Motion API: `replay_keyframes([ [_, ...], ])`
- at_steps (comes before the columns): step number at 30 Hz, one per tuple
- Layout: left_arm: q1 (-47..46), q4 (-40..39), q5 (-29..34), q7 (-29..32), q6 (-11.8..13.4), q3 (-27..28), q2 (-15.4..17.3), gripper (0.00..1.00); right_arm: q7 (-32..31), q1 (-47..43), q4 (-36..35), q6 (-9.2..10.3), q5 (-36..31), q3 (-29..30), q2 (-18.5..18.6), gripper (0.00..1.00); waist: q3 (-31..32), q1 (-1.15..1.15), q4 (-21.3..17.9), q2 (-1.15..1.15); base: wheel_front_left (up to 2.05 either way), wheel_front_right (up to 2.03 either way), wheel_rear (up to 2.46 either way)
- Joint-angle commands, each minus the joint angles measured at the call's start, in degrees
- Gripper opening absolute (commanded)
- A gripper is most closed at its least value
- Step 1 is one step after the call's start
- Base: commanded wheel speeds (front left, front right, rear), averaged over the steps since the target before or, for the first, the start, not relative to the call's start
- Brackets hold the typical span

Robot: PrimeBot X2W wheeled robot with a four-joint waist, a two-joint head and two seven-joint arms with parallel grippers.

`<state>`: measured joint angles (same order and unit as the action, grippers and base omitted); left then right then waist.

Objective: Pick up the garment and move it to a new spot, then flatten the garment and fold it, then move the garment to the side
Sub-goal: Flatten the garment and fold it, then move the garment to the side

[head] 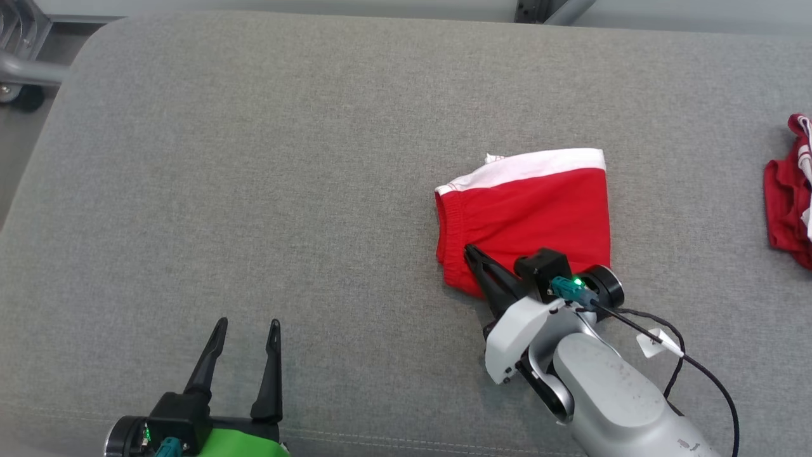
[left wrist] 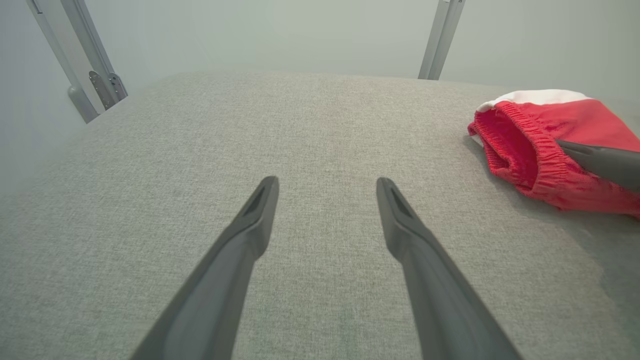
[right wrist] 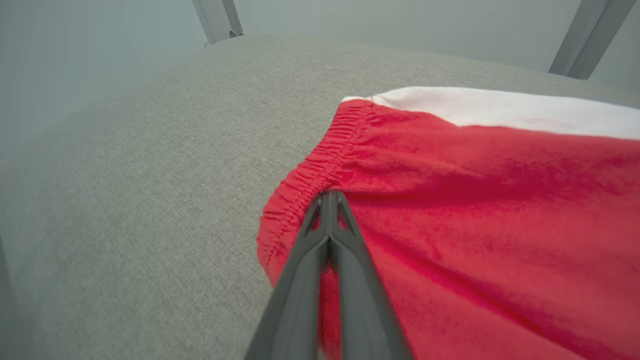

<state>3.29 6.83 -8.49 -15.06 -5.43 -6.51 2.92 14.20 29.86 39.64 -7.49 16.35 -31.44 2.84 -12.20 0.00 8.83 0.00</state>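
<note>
Left hand [head: 248,322]: spread wide, nothing held
Right hand [head: 471,251]: closed, tips set on shorts [head: 539,203] waistband
Shorts: folded, laid on cushion [head: 254,190]

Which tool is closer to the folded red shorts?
Right. The right tool, closed, touches the red shorts at the elastic waistband; the left tool sits open over the cushion, well to their left.

Far right, a second red garment [head: 788,203] is sliced by the head view's edge, its shape unreadable. The right gripper [head: 469,250] and its wrist cover the near corner of the folded garment [head: 526,203]. From the right wrist, fingertips pressed together on the cloth; whether fabric is caught between them, can't tell. The left gripper [head: 248,322] loses its base off the bottom edge.
</note>
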Motion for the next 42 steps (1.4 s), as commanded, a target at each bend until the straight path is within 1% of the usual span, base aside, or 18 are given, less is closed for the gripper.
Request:
replay_keyframes([
  [1, 0.9, -0.1, -0.1, -0.1, 0.4, 0.4, 0.0, 1.00, 0.4, -1.1, -0.6, 0.01, -0.7, 0.3, 0.1, 0.00, 1.7, 0.00, -1.3, 0.00, 0.00, 0.00, 0.00],
  [3, 1.6, -0.4, 0.3, -0.1, 0.4, 1.3, 0.0, 1.00, 0.8, -2.9, -2.8, 0.01, -2.2, 2.1, 0.2, 0.00, 2.8, 0.00, -2.3, 0.00, 0.00, 0.00, 0.00],
  [4, 2.0, -0.6, 0.6, -0.1, 0.4, 1.7, 0.0, 1.00, 1.0, -4.0, -4.3, 0.01, -3.1, 3.4, 0.2, 0.34, 3.3, 0.00, -2.9, 0.00, 0.00, 0.00, 0.00],
  [5, 2.4, -0.8, 0.7, -0.1, 0.4, 2.1, 0.0, 1.00, 1.0, -5.2, -6.2, 0.02, -4.2, 5.5, 0.2, 0.48, 3.9, 0.00, -3.5, 0.00, 0.00, 0.00, 0.00],
  [6, 2.9, -1.0, 0.9, -0.1, 0.4, 2.6, 0.0, 1.00, 1.0, -6.5, -8.4, 0.02, -5.7, 7.3, 0.2, 0.98, 4.4, 0.00, -4.1, 0.00, 0.00, 0.00, 0.00],
  [7, 3.4, -1.3, 1.2, -0.1, 0.4, 3.0, 0.0, 1.00, 1.0, -8.3, -10.8, 0.01, -7.0, 9.6, 0.2, 1.00, 4.9, 0.00, -4.7, 0.00, 0.00, 0.00, 0.00],
  [11, 4.7, -1.8, 1.5, -0.1, 0.2, 4.7, 0.0, 1.00, 0.9, -15.4, -20.4, 0.02, -10.7, 18.2, 0.7, 1.00, 6.5, 0.00, -6.7, 0.00, 0.00, 0.00, 0.00],
  [14, 5.2, -2.3, 1.5, -0.1, 0.1, 5.7, 0.0, 1.00, 1.0, -19.8, -25.4, 0.02, -14.1, 23.7, 2.4, 1.00, 7.1, 0.00, -7.8, 0.00, 0.00, 0.00, 0.00],
  [18, 5.7, -2.5, 1.2, -0.1, 0.0, 6.8, 0.0, 1.00, 1.0, -24.7, -29.6, 0.02, -16.1, 29.9, 3.7, 1.00, 7.9, 0.00, -8.7, 0.00, 0.00, 0.00, 0.00],
  [20, 5.9, -2.5, 0.7, -0.1, 0.0, 7.3, 0.0, 1.00, 1.0, -26.9, -30.7, 0.03, -16.9, 32.7, 4.5, 1.00, 8.4, 0.00, -8.8, 0.00, 0.00, 0.00, 0.00],
  [22, 6.2, -2.2, 0.3, -0.1, 0.1, 7.6, 0.0, 1.00, 1.0, -28.8, -31.0, 0.02, -16.9, 35.1, 4.3, 1.00, 9.2, 0.00, -8.9, 0.00, 0.00, 0.00, 0.00],
  [26, 6.7, -1.5, 0.4, -0.1, -0.2, 8.1, 0.0, 1.00, 1.0, -32.0, -30.1, 0.03, -17.0, 38.2, 3.9, 1.00, 10.3, 0.00, -8.8, 0.00, 0.00, 0.00, 0.00],
  [31, 6.8, -1.7, 0.7, -0.1, -0.2, 9.3, 0.0, 1.00, 1.0, -34.4, -28.9, 0.03, -16.3, 40.3, 2.7, 1.00, 10.8, 0.00, -8.6, 0.00, 0.00, 0.00, 0.00],
  [42, 6.5, -1.9, 1.0, -0.1, -0.5, 9.5, 0.0, 1.00, 1.0, -33.6, -29.2, 0.03, -16.8, 41.4, 1.0, 1.00, 10.1, 0.00, -8.4, 0.00, 0.00, 0.00, 0.00],
])
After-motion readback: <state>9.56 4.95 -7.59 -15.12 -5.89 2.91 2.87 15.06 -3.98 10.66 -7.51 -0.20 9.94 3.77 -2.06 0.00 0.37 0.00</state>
